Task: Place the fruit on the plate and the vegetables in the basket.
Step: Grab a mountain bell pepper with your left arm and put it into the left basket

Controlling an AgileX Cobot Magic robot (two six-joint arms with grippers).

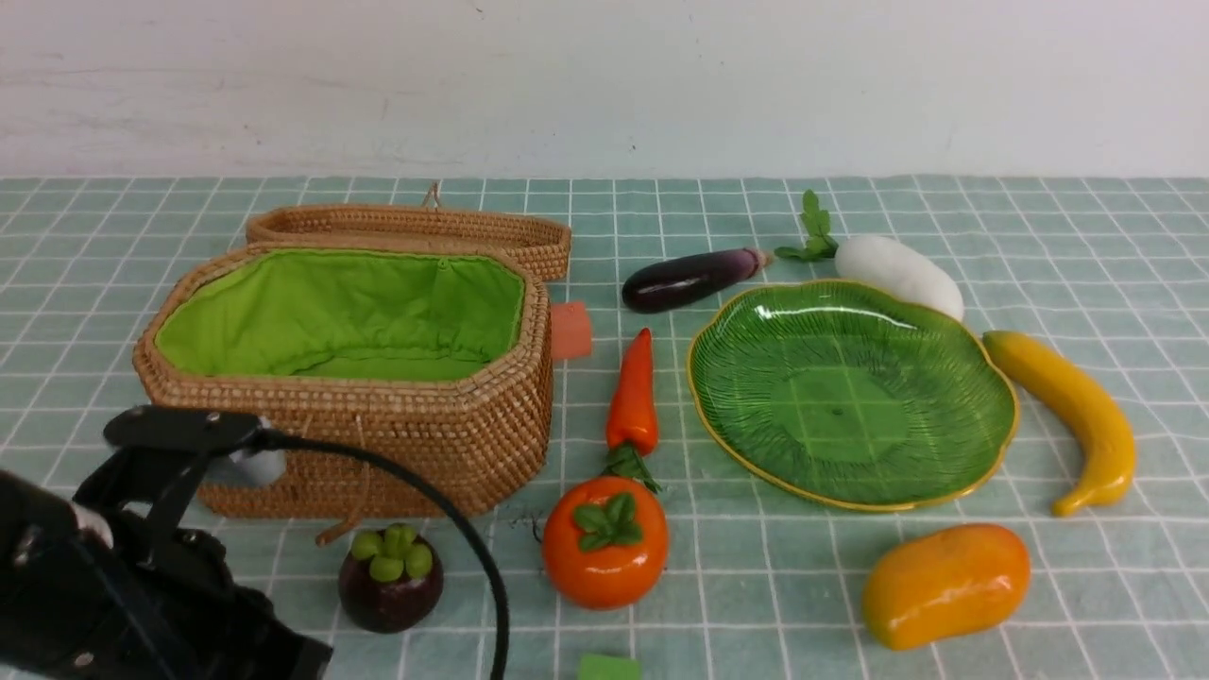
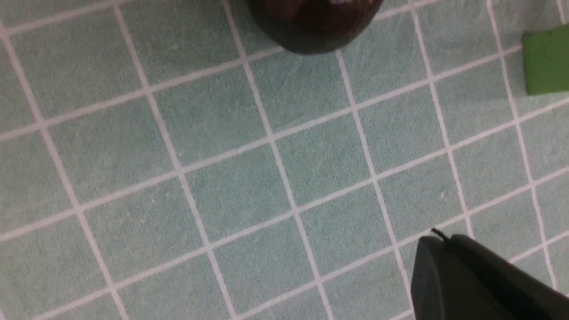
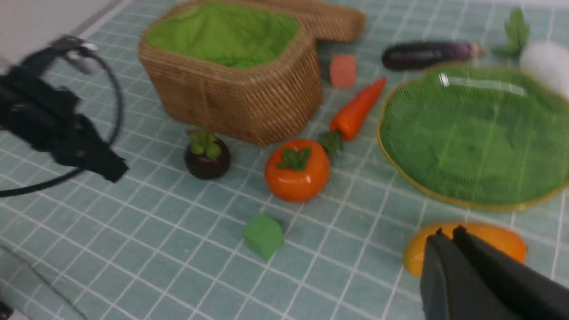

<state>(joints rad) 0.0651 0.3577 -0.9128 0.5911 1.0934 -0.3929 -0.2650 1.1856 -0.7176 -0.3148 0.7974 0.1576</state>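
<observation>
- Left gripper (image 2: 438, 240) is low over the checked green cloth on the counter, fingers pressed together with nothing between them.
- In its wrist view the dark mangosteen (image 2: 313, 24) sits well apart from the fingertips, and a small green block (image 2: 546, 62) lies off to one side.
- Right gripper (image 3: 448, 233) is clenched too, tips together and empty. In its own view it hangs in front of the mango (image 3: 493, 235), but it doesn't touch it.
- On to the front view: the wicker basket (image 1: 453, 434) stands on the left with its green lining showing. Its lid (image 1: 416, 227) is thrown back behind it.
- The mangosteen rests on the cloth just in front of the basket's near wall, beside the left arm (image 1: 113, 567).
- The persimmon (image 1: 604, 543) sits near the middle, right up against the leafy end of the carrot (image 1: 633, 392).
- That carrot lies between the basket and the plate (image 1: 954, 444), its tip pointing away from the robot.
- A small orange-pink block (image 1: 570, 331) sits against the basket's right side.
- The eggplant (image 1: 694, 279) lies behind the plate's far left edge, and the radish (image 1: 897, 269) is just behind the far rim.
- The banana (image 1: 1077, 416) curves along the plate's right side, close to the rim.
- The mango lies on the cloth in front of the plate, toward the right.
</observation>
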